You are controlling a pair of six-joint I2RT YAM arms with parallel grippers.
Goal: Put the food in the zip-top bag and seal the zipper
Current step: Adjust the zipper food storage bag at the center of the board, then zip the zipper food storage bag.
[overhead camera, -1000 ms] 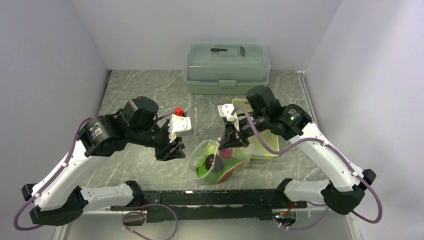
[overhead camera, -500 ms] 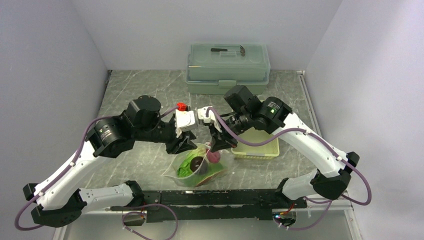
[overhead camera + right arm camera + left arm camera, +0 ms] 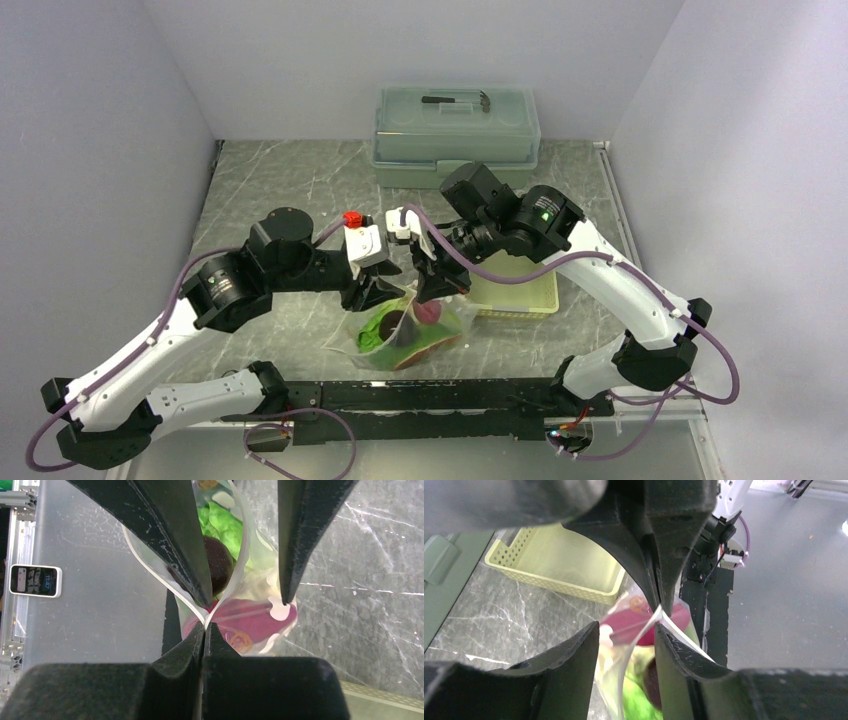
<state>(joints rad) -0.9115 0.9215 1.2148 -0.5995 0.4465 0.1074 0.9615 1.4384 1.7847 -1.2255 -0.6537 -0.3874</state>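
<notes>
Zipper [image 3: 240, 560] between spread left pincer [image 3: 625, 630] tips (right pincer [image 3: 204, 629] tight on zip-top bag [image 3: 405, 332])

Sits near the table's [image 3: 270, 190] front edge: the clear, white-dotted zip-top bag [image 3: 405, 330]. Gapes wide at the mouth, zipper [image 3: 242, 540] unsealed. Holds green lettuce [image 3: 222, 525], a dark round piece [image 3: 220, 567] and a magenta-purple root [image 3: 250, 617].

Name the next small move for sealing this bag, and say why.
Probably shut the left gripper on the zipper beside the right gripper. The right jaws pinch the zip-top bag at one end of its mouth; the left jaws stand open astride it, the mouth gapes, and the food is inside.
</notes>
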